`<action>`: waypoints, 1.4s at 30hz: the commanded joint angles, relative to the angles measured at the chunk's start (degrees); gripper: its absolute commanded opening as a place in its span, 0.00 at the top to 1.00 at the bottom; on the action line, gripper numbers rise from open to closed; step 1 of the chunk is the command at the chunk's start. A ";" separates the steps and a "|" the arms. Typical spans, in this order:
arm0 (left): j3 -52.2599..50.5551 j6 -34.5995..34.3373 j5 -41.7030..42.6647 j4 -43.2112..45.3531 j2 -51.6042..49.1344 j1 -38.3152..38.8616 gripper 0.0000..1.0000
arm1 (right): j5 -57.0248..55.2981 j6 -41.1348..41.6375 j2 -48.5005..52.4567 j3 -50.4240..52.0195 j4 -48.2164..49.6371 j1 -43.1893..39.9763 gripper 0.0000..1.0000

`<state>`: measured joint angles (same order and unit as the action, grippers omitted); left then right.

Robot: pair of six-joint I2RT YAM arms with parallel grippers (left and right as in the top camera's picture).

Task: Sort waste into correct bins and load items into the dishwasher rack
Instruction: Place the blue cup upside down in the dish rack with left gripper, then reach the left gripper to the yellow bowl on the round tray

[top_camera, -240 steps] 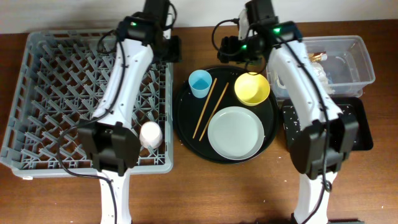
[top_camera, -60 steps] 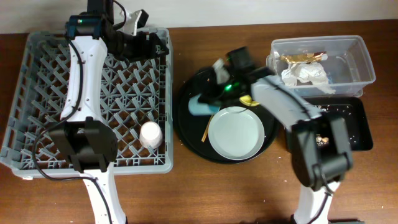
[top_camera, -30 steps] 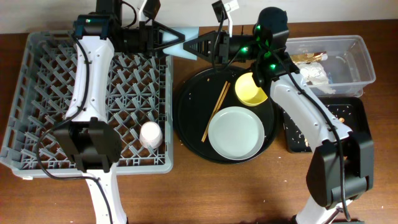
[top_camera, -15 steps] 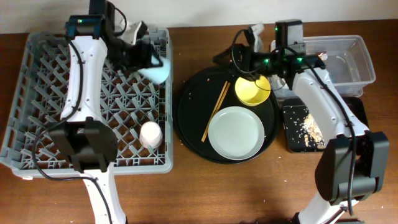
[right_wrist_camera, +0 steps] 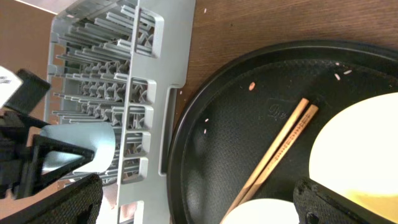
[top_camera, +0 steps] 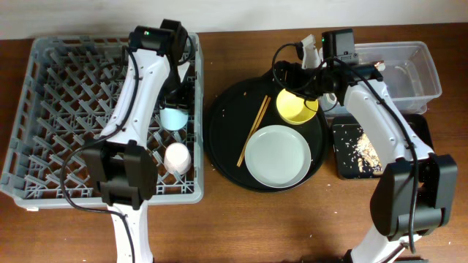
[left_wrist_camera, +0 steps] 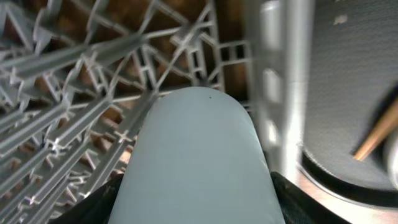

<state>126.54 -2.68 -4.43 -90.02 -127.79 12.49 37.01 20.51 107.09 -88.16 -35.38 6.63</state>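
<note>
A left hand point(top_camera: 176, 109) is gripping the small light-blue cup point(top_camera: 173, 119) at the right-hand edge of the grey dishwasher rack point(top_camera: 66, 109). Its dark fingers point(left_wrist_camera: 93, 208) are on the cup's two sides. In the left wrist view the cup is filling the lower middle of the frame, its far end pointing down among the upright pegs point(left_wrist_camera: 56, 68). Which end of the cup is facing down cannot be told. The pink cup point(top_camera: 176, 157), looking almost white from overhead, is standing in the rack near the blue one, closer to the front rail.

The right hand point(top_camera: 287, 75) is hanging wide open and holding nothing above the far rim of the round black tray point(top_camera: 223, 146), just beside the yellow bowl point(top_camera: 296, 106). On that tray the wooden chopsticks point(top_camera: 251, 131) are lying side by side on a slant, left of the bowl. The pale grey-green plate point(top_camera: 278, 157) is sitting just in front of the bowl.

At the far right of the brown wooden surface point(top_camera: 292, 226) the clear tub point(top_camera: 428, 73) is standing behind the shallow black tray point(top_camera: 420, 157). Beige food scraps point(top_camera: 358, 150) are lying scattered at the black tray's left end. The right arm point(top_camera: 373, 109) is covering the tub's left end, so its contents are hard to make out. An embossed mark point(right_wrist_camera: 277, 112) on the round tray's floor, seen in the right wrist view, is too small to read.
</note>
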 commanded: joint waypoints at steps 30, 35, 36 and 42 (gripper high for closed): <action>16.76 -3.76 15.76 27.82 -7.74 18.78 0.08 | -26.80 -0.85 -15.98 -16.11 -34.97 -22.88 0.02; 16.76 -3.76 15.82 28.17 -15.43 19.61 0.09 | -27.21 -1.42 -15.98 -15.89 -35.63 -22.73 0.01; 16.76 -3.76 15.85 28.87 -16.31 19.91 0.11 | -27.28 -2.21 -15.98 -15.89 -35.63 -22.73 0.02; 16.76 -8.02 13.33 30.40 -19.67 23.37 0.28 | -27.43 -2.38 -15.98 -15.89 -37.03 -22.73 0.01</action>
<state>143.04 -7.25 10.59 -59.31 -144.27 34.30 10.48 18.92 90.96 -104.36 -71.90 -16.14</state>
